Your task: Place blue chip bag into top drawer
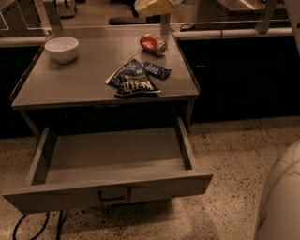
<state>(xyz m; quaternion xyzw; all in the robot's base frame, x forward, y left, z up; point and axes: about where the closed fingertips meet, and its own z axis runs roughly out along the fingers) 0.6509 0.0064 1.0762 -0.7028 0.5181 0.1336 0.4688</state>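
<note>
The blue chip bag (pixel 132 79), crumpled dark blue foil with white lettering, lies on the grey cabinet top (pixel 70 86) near its front right. The top drawer (pixel 112 161) below is pulled wide open and holds nothing; its dark bar handle (pixel 115 194) is centred on the front panel. My gripper (pixel 152 6) is at the top edge of the view, high above the back of the cabinet top, well behind and above the bag, with cream-coloured fingers partly cut off by the frame.
A small flat dark blue bar wrapper (pixel 157 70) lies just right of the bag. A red can (pixel 153 44) lies on its side behind it. A white bowl (pixel 61 48) stands at the back left. My arm's white shell (pixel 281 197) fills the lower right corner. Cables (pixel 33 225) trail on the floor under the drawer.
</note>
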